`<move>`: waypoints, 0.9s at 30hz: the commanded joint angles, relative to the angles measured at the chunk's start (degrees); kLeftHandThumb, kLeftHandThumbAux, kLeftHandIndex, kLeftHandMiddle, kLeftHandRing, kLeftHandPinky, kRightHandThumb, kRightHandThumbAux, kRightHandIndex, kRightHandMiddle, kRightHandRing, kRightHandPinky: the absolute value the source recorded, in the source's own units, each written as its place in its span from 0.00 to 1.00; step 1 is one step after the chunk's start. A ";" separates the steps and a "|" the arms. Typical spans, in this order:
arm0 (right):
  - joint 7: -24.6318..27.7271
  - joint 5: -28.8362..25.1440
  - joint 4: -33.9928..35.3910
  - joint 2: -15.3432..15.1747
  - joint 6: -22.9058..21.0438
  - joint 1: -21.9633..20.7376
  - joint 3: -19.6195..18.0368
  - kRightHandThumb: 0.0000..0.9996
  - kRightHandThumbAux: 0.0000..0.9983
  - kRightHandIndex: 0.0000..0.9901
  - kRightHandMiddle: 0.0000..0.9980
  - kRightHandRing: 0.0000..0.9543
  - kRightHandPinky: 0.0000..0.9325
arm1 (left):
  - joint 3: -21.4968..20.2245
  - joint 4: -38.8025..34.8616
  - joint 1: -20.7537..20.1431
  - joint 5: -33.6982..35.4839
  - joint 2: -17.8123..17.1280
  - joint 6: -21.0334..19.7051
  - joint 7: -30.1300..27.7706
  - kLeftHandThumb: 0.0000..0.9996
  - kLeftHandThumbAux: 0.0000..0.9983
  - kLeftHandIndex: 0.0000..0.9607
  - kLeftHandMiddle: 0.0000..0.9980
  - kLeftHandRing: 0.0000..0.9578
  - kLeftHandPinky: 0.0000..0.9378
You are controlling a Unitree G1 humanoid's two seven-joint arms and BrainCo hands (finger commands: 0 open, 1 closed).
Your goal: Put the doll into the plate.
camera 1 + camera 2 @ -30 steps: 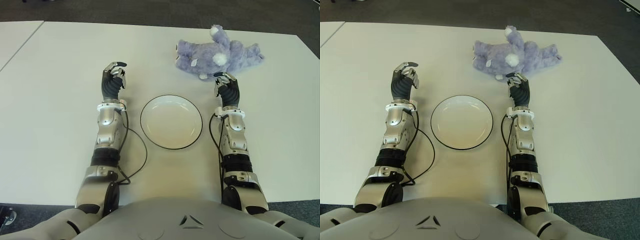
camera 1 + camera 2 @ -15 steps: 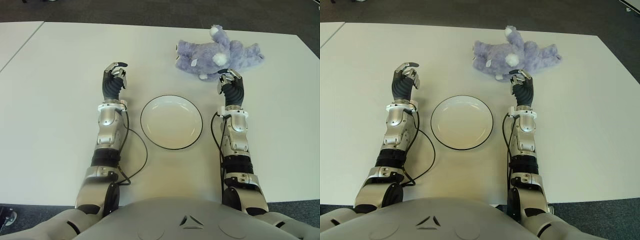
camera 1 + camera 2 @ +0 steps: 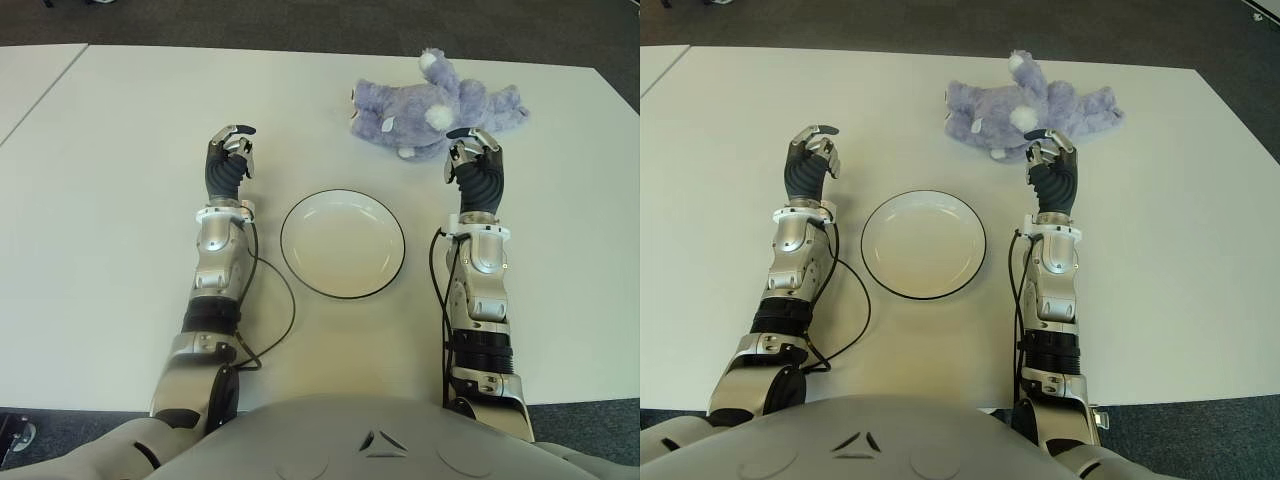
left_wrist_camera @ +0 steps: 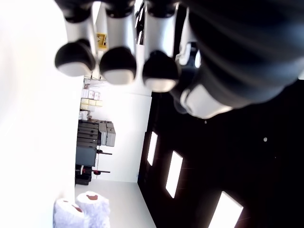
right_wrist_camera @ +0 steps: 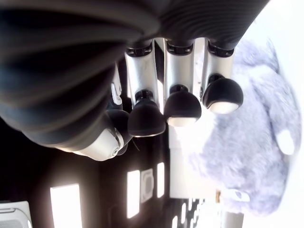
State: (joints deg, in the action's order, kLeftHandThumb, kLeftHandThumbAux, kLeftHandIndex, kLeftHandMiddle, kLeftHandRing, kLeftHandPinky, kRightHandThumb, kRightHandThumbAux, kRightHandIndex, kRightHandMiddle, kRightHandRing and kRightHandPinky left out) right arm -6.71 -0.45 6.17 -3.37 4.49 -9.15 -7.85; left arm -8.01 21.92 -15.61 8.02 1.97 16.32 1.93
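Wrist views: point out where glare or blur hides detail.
Left wrist view: the table is blown out to featureless white beside the left robot hand, whose fingertips are soft. Right wrist view: the doll is overexposed and fuzzy behind the right robot hand; the room beyond is dark with bright ceiling panels.

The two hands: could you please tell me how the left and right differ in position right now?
The right hand is raised just in front of the purple doll, whereas the left hand shows left of the plate, far from the doll. The right reaches slightly farther forward than the left. Both have loosely curled fingers and hold nothing.
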 commanded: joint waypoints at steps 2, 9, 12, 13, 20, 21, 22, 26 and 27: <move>-2.95 3.85 4.41 0.16 -4.12 -1.02 0.35 0.73 0.71 0.45 0.85 0.88 0.90 | -0.17 4.76 5.40 0.76 2.62 -0.37 0.05 0.71 0.71 0.46 0.88 0.92 0.91; -5.25 8.98 3.55 -1.38 -4.58 -4.26 0.72 0.73 0.71 0.45 0.85 0.88 0.90 | -0.14 5.43 4.97 0.41 2.91 -0.20 0.41 0.71 0.71 0.46 0.88 0.92 0.92; -5.72 11.94 1.34 -3.39 -3.39 -6.04 0.96 0.73 0.71 0.45 0.84 0.87 0.90 | -0.12 5.69 4.86 0.29 3.09 0.00 0.43 0.71 0.71 0.46 0.88 0.92 0.92; -5.93 13.09 0.68 -4.13 -2.96 -6.53 1.15 0.73 0.71 0.45 0.83 0.87 0.88 | -0.13 5.74 4.83 0.32 3.12 0.04 0.39 0.71 0.71 0.46 0.88 0.92 0.92; -8.14 23.51 -2.02 -9.85 -2.19 -9.08 3.74 0.74 0.70 0.45 0.80 0.84 0.82 | -0.35 6.50 4.43 0.55 3.40 0.47 -0.05 0.71 0.71 0.46 0.88 0.92 0.91; -8.32 24.39 -2.15 -10.30 -2.40 -9.27 3.95 0.74 0.70 0.45 0.79 0.83 0.78 | -0.35 6.57 4.40 0.54 3.43 0.53 -0.08 0.71 0.71 0.46 0.88 0.92 0.91; -8.33 25.69 -2.22 -11.11 -3.00 -9.55 4.21 0.74 0.70 0.45 0.78 0.82 0.76 | -0.34 6.67 4.37 0.53 3.49 0.62 -0.12 0.71 0.71 0.46 0.88 0.92 0.91; -8.21 29.40 -2.16 -13.24 -4.43 -9.92 4.91 0.74 0.70 0.45 0.76 0.79 0.71 | -0.31 6.91 4.31 0.48 3.60 0.78 -0.11 0.71 0.71 0.46 0.88 0.92 0.91; -8.09 30.46 -2.06 -13.82 -4.85 -9.94 5.11 0.74 0.69 0.45 0.75 0.78 0.70 | -0.27 6.93 4.31 0.43 3.63 0.79 -0.06 0.71 0.71 0.46 0.88 0.92 0.91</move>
State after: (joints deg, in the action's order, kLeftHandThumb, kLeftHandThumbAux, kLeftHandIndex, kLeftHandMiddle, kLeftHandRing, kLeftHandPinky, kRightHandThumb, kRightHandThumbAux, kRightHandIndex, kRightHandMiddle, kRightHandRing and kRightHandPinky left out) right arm -14.86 27.30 4.79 -15.81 1.34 -18.96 -3.44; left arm -8.17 23.26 -17.06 7.89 3.17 16.82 1.92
